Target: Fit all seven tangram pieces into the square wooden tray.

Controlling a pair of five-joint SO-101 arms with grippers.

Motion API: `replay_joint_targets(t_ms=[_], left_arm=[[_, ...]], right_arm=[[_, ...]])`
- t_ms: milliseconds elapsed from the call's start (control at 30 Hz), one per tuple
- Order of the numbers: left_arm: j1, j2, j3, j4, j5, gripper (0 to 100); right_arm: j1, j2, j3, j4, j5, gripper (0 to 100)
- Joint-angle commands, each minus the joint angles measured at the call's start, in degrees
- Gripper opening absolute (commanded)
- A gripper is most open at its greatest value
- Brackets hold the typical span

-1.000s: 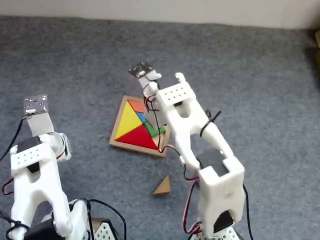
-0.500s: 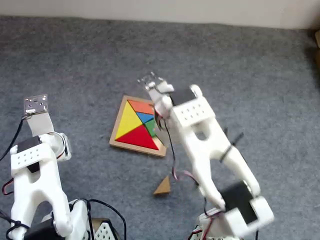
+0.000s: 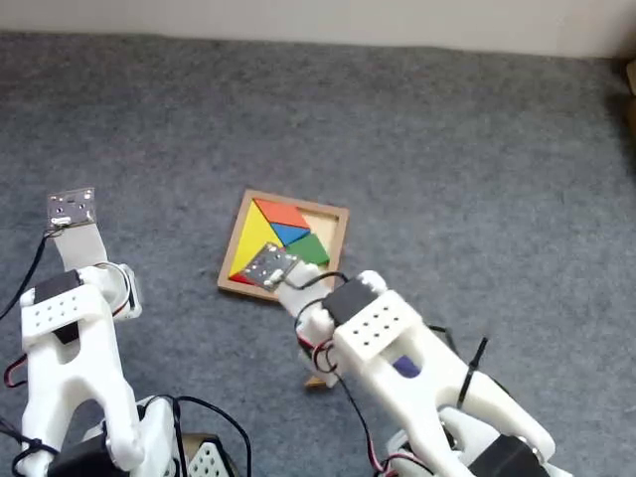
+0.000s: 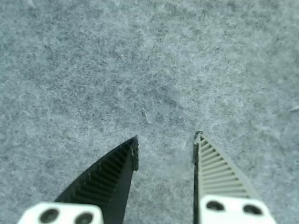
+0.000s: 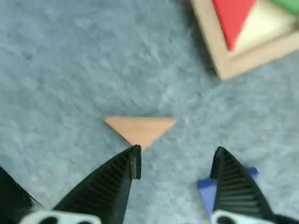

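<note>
Tray [image 5: 215, 37] is sitting mid-surface [image 3: 467, 149], turned slightly askew to the arms. 5 coloured pieces are lying inside it: yellow [image 3: 253, 238], orange [image 3: 281, 212], blue [image 3: 290, 234], green [image 3: 310, 248] and red [image 5: 232, 18]. Pale bare floor is showing inside the tray beside the red piece, so the fill is looking partly done, roughly 5 of 7.

Tan triangle [image 5: 140, 128] is lying flat on the surface near the tray's corner, not touching it, and is waiting to go in. Its long edge is facing the tray side and its apex is pointing back at the right hand [image 5: 177, 163]. Its long axis is running roughly across the gap between the fingers.

A small blue bit [image 5: 205, 186] is peeking out by one finger. I cannot tell if it is a piece.

Right hand is hovering over the triangle, fingers apart and gripping nothing, with the black finger [image 5: 117, 182] just beside the apex.

Left hand [image 4: 166, 149] is hanging over bare surface well apart from the tray, fingers apart and gripping nothing.
</note>
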Motion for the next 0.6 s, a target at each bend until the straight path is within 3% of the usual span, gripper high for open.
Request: replay_joint_targets(t_ms=[0,300,567], left_arm=[[1.4,-1.7,-0.3,-0.8,-0.2,20],[1.5,-1.7,-0.3,-0.8,-0.1,20],[1.5,-1.7,-0.3,-0.9,-0.1,20]], right_arm=[[-3.2,-2.3,0.0,-3.6,-5.2,25.1],[-4.7,-0.7,4.8,-10.9,-20.2,25.1],[-4.6,17.0,1.0,-10.7,-28.8,25.1]])
